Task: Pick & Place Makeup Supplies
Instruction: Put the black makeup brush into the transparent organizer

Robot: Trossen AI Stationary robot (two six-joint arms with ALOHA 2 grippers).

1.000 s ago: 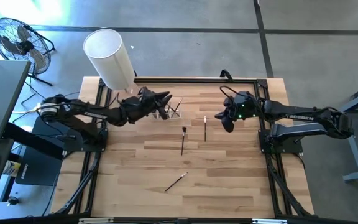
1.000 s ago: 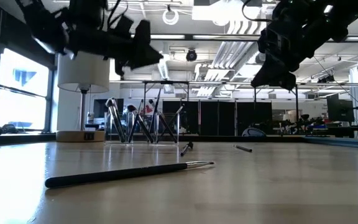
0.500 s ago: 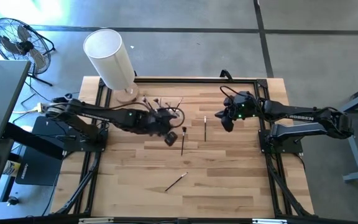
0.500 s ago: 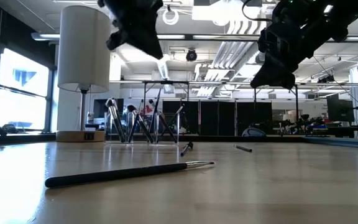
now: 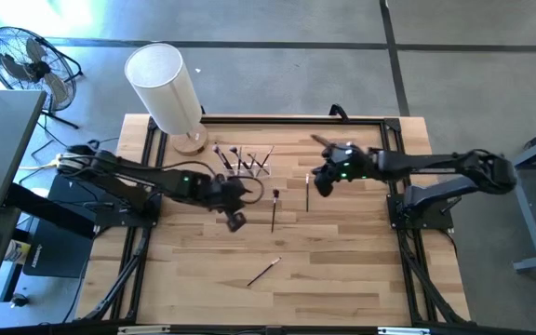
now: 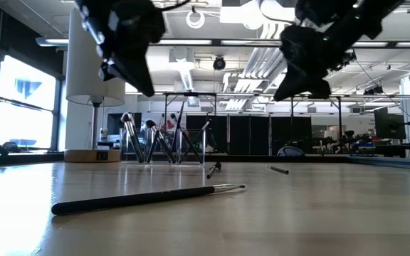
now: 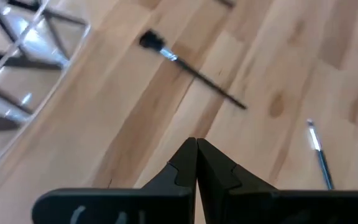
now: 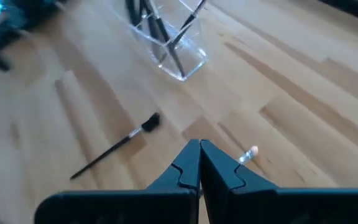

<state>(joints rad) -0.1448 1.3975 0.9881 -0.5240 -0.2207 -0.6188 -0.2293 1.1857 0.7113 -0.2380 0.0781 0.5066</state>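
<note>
From above, my left gripper (image 5: 235, 221) hangs clenched and empty just beside the dark-tipped brush (image 5: 274, 210), whose long axis runs toward the counter's (image 5: 342, 270) front edge, while my right gripper (image 5: 322, 184), also clenched on nothing, hovers just beside the pale brush (image 5: 306, 191) lying parallel to it. My left wrist view shows that dark brush (image 7: 191, 70) ahead of my closed fingers (image 7: 219, 168). The level view shows a third long brush (image 6: 148, 197) lying flat at the front and the rest standing in the clear holder (image 6: 164, 146).
</note>
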